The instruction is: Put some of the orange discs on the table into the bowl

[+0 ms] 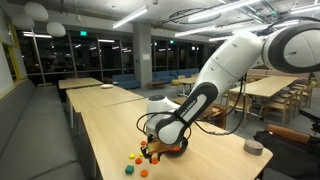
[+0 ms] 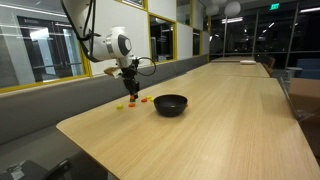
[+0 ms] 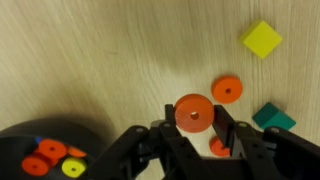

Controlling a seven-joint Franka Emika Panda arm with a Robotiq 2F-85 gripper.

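The claw [image 3: 195, 120] is clenched on a disc [image 3: 192, 106] — flat, round, orange, with a small centre hole; a second disc [image 3: 227, 89] lies nearby on the table [image 3: 100, 60].

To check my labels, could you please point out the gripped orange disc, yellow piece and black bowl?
gripped orange disc [image 3: 192, 109]: wrist view, centre.
yellow piece [image 3: 261, 39]: wrist view, centre.
black bowl [image 2: 170, 108]: exterior view, outer wall.

one bowl [image 2: 170, 108], three loose orange discs [image 3: 227, 89], two yellow pieces [image 3: 262, 39]
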